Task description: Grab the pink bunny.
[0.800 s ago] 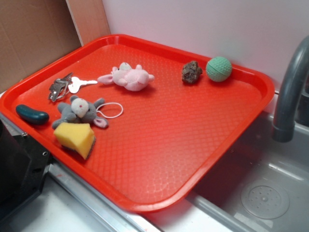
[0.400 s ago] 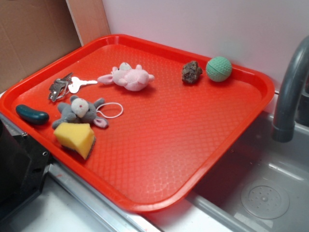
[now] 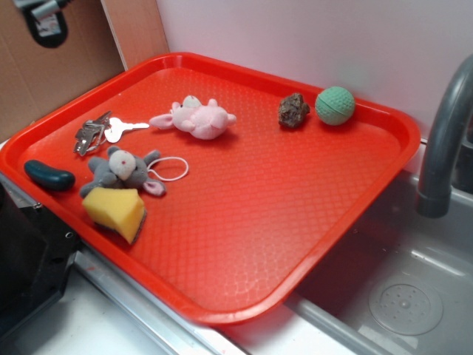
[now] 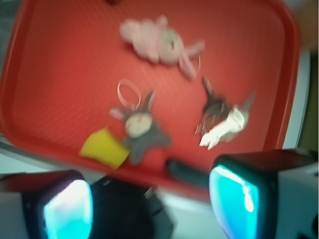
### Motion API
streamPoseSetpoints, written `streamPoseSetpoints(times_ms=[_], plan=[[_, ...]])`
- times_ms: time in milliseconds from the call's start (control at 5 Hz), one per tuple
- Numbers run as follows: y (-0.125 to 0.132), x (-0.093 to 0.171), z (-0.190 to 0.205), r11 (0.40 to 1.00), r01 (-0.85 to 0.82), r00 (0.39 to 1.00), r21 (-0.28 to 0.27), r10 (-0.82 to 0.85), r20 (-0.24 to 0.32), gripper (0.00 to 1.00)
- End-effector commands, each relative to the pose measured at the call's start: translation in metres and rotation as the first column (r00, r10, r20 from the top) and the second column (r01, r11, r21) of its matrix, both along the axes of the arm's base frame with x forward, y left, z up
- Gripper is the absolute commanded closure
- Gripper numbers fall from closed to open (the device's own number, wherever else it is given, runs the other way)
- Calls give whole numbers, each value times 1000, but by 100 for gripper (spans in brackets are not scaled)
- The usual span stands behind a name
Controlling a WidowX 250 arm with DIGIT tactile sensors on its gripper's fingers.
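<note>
The pink bunny [image 3: 198, 118] lies on its side on the red tray [image 3: 295, 214], toward the tray's back left. The blurred wrist view shows the pink bunny [image 4: 158, 42] near the top. My gripper [image 3: 43, 16] just enters the exterior view at the top left corner, high above the tray's left edge and far from the bunny. In the wrist view my gripper [image 4: 149, 204] is open, its two cyan pads [image 4: 233, 199] wide apart with nothing between them.
On the tray lie a grey plush mouse [image 3: 122, 170] with a white string loop, a yellow sponge [image 3: 116, 211], a dark green pickle [image 3: 49, 176], keys [image 3: 100, 133], a brown rock [image 3: 293, 110] and a green ball [image 3: 335, 105]. A sink and grey faucet [image 3: 443, 140] stand at right.
My gripper has come into the exterior view at the top left corner; earlier it was out of frame. The objects on the tray have not moved.
</note>
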State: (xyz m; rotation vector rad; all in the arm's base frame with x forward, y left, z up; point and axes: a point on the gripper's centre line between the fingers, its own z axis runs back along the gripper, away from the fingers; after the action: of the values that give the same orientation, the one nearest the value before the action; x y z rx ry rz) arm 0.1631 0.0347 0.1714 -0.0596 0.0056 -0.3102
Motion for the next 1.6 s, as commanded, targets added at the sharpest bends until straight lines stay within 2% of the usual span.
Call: streamPoseSetpoints(times_ms=[0,200,400,600,800,1000,1400], plan=[[15,94,-46,919,381,915,104,-391,97,0],[9,114,-69,875,472,865,111,-483,132,0],[-15,111,-99,814,576,805,75,-581,124,0],[-43,72,-99,817,575,807,46,-575,135,0],[-49,57,-104,825,564,817,32,-563,125,0],[-50,67,-120,821,570,819,30,-570,63,0],[-41,71,-143,840,543,839,12,-543,15,0]])
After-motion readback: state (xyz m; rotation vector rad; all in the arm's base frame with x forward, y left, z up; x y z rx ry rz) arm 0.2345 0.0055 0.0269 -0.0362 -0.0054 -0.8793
